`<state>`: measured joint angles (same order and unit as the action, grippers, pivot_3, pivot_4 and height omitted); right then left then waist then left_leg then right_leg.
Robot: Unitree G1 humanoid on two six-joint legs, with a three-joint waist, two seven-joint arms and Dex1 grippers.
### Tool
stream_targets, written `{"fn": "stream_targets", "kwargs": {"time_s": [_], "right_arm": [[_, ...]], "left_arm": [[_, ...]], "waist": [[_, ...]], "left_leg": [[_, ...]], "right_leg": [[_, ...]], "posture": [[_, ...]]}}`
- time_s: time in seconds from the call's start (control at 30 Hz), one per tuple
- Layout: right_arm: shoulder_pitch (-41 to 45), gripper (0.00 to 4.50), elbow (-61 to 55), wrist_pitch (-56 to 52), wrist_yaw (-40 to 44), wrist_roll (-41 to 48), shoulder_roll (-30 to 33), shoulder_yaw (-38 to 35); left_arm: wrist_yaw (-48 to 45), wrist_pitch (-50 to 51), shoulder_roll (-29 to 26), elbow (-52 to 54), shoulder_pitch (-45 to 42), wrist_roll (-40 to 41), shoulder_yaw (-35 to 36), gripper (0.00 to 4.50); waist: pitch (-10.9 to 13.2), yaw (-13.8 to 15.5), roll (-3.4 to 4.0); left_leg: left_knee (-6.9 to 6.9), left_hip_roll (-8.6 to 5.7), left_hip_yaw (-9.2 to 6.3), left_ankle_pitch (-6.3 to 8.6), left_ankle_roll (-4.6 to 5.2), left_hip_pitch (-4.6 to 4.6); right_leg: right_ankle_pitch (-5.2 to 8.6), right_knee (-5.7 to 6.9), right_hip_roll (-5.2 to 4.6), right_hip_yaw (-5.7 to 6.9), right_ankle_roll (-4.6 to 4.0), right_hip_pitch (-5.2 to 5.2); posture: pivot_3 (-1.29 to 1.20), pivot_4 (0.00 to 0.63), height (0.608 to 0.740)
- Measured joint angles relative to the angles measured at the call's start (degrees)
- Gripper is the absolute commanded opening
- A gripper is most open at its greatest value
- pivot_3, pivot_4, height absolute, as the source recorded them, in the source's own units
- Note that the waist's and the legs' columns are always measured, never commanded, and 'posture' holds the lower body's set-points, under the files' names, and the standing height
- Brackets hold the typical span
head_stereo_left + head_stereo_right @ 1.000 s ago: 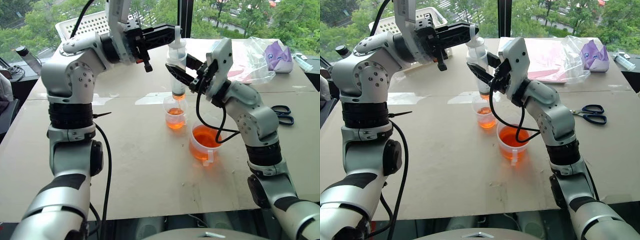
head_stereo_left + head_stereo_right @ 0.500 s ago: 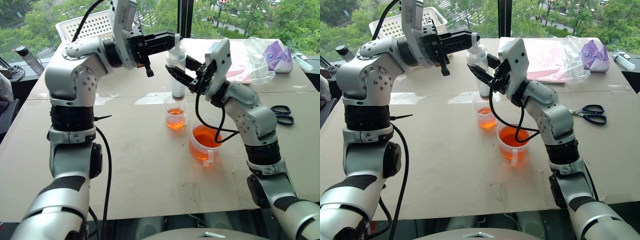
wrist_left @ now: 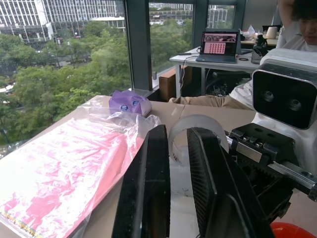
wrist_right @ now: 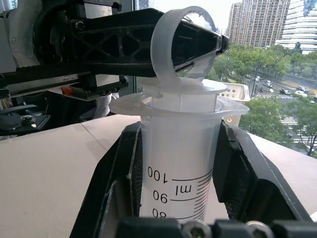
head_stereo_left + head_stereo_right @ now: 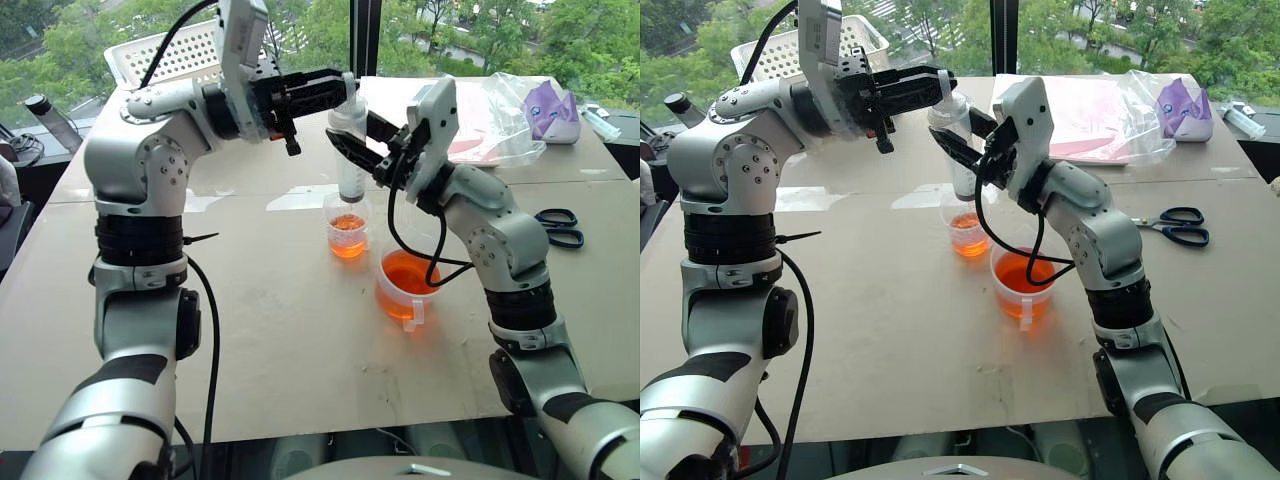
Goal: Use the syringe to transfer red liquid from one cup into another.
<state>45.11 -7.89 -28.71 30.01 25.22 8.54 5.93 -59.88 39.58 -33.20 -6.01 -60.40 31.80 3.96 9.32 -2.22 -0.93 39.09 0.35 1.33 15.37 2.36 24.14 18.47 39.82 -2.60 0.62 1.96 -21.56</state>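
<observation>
The syringe [image 5: 352, 150] is held standing straight up near the top middle of the frame, with its long side running up and down. Its narrow tip points down into the small cup [image 5: 348, 227], and its white plunger is at the top, pushed far down into the barrel. The barrel is squeezed between the two black fingers of the right claw [image 5: 358, 152], which reaches in from the right; in the right wrist view the fingers [image 4: 123, 173] are seen pressed against both sides of the clear tube. The left claw [image 5: 335, 88] comes in level from the upper left, and its fingers [image 3: 148, 193] are placed on both sides of the plunger's round top ring [image 3: 195, 130], a little apart; it cannot be told if the ring is still pinched. The small cup is set on the table [image 5: 280, 340] right under the syringe, and some red liquid [image 5: 347, 243] is seen in its bottom. The wider cup with a handle [image 5: 405, 285] is set just beside it, lower and to the right, and more red liquid is held in it. A pair of scissors [image 5: 556, 228] is seen at the right edge, and a white basket [image 5: 170, 52] at the upper left.
</observation>
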Motion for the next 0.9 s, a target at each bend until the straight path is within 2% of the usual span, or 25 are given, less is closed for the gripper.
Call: {"fn": "stream_targets", "kwargs": {"time_s": [0.17, 0.27, 0.6, 0.77, 0.9], "right_arm": [[0.0, 1.49, -0.23, 0.02, 0.4, 0.57, -0.07, -1.23], [1.12, 1.49, -0.55, 0.09, -0.45, 0.83, -0.59, -2.53], [1.22, 1.49, -1.43, 0.01, -0.6, 2.16, -1.13, -2.48], [1.73, 1.49, -1.7, -0.12, -0.81, 2.84, -1.0, -2.81], [3.62, 1.49, -2.53, -1.03, -1.51, 4.14, -0.97, -4.03]], "left_arm": [[0.06, 0.1, -1.49, 0.0, 0.23, -0.23, 0.7, 4.27], [-2.83, 0.55, -2.43, 0.5, 1.2, 0.09, -1.36, 4.27], [-5.7, 1.78, -7.41, 0.33, 2.08, 2.01, 0.11, 4.27], [-6.07, 1.93, -7.4, 0.48, 4.77, 0.92, -1.9, 4.27], [-5.71, 1.02, -5.16, 0.77, 5.59, -0.32, -4.4, 4.27]], "waist": [[0.0, -0.06, 0.0], [0.0, -0.02, 0.0], [0.0, -0.13, 0.0], [0.0, 0.0, 0.0], [0.0, -0.01, 0.0]], "left_leg": [[0.0, 0.0, 0.0, 0.0, 0.0, 0.0], [0.0, 0.0, 0.0, 0.0, 0.0, 0.0], [-0.02, 0.0, -0.01, 0.0, 0.0, -0.01], [-0.02, 0.0, -0.02, 0.0, 0.0, -0.01], [-0.02, 0.0, -0.02, 0.0, 0.0, -0.01]], "right_leg": [[0.0, 0.0, 0.0, 0.0, 0.0, 0.0], [0.0, 0.0, 0.0, 0.01, 0.0, 0.0], [0.0, 0.0, 0.0, 0.0, 0.0, -0.02], [0.0, 0.0, 0.0, 0.01, 0.0, -0.02], [0.0, 0.01, 0.0, 0.0, 0.0, -0.01]], "posture": [[0.0, 0.15, 0.74], [0.0, 0.15, 0.74], [0.0, 0.15, 0.74], [0.0, 0.15, 0.74], [0.0, 0.15, 0.74]]}}
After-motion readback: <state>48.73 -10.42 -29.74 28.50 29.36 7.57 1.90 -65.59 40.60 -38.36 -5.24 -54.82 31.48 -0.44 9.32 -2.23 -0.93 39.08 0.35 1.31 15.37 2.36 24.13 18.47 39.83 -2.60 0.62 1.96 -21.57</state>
